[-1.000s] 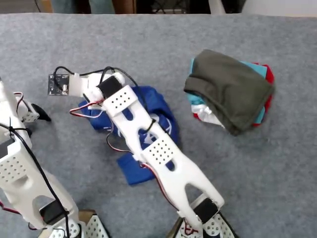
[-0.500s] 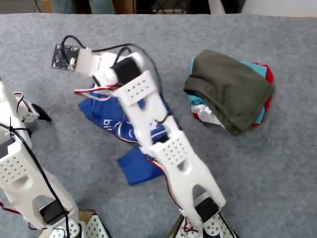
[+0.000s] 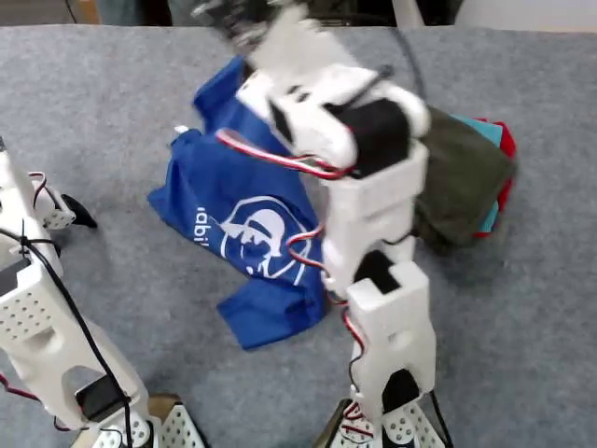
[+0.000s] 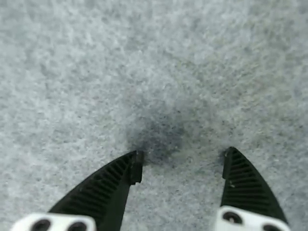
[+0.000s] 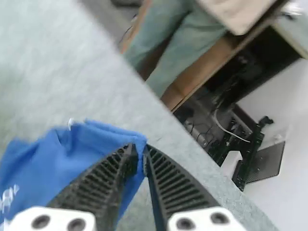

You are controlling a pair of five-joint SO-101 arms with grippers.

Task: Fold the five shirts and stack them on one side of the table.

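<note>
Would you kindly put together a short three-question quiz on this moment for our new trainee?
1. True or false: the right gripper is shut on the blue shirt.
2. Which colour tops the folded stack? A olive, B red, C white.
3. Fill in: the left gripper is ____ over the bare table.
Key: 1 true; 2 A; 3 open.
</note>
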